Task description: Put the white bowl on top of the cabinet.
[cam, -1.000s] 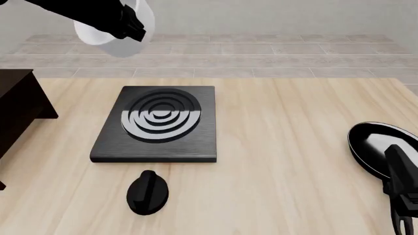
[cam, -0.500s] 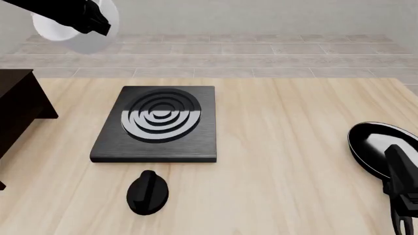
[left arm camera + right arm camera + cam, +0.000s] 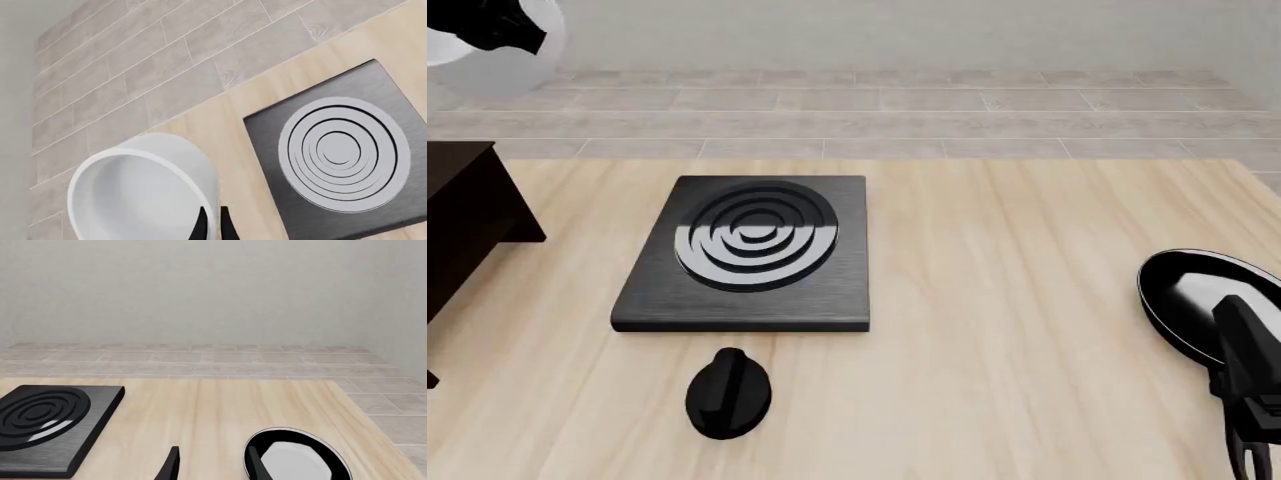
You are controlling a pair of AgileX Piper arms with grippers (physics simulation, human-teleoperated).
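Note:
The white bowl point(image 3: 483, 66) hangs high in the air at the far left, tilted, above the table's back left part and close to the cabinet point(image 3: 465, 225) at the left edge. My left gripper point(image 3: 510, 30) is shut on it. In the left wrist view the two fingertips point(image 3: 200, 228) pinch the wall of the white bowl point(image 3: 137, 192), with the gripper point(image 3: 212, 225) at its rim. My right gripper point(image 3: 212, 465) is open and holds nothing, low over the table's near right beside the frying pan.
A flat black stove plate point(image 3: 747, 255) with rings lies mid-left on the table, with a black knob point(image 3: 729, 392) in front of it. The black frying pan point(image 3: 1194, 295) sits at the right edge, partly behind my right arm point(image 3: 1252, 365). A tiled floor lies beyond the table.
My left gripper has carried the white bowl to the left, from behind the stove plate toward the space over the cabinet. The right arm has not moved.

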